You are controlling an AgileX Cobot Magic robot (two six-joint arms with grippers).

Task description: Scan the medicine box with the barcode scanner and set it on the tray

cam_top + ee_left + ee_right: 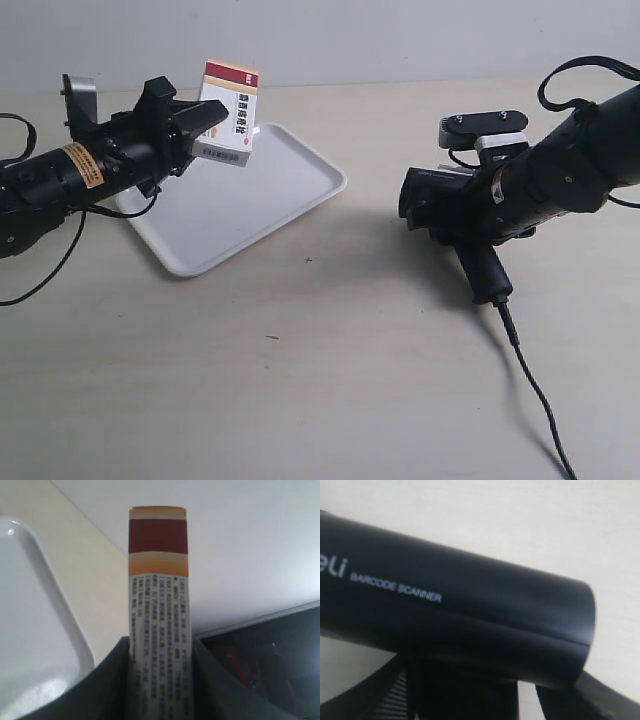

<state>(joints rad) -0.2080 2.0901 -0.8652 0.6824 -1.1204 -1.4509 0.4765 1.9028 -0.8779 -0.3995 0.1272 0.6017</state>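
My left gripper (205, 125) is shut on the white medicine box (230, 112) and holds it in the air over the far corner of the white tray (290, 185). The box stands with its red and tan band (158, 535) away from the fingers (107, 680), which clamp its two sides. My right gripper (455, 215) is shut on the black barcode scanner (450, 200), resting on the table, its head (470, 615) turned toward the box. The scanner's handle (485, 270) slants down and its thin cable (535, 385) trails over the table.
The tray's rim (47, 585) lies beside and below the box. Beige tabletop (320, 380) spreads in front of both arms. A grey wall (400, 40) stands behind the table. Loose black cables (40, 275) lie by the arm at the exterior view's left.
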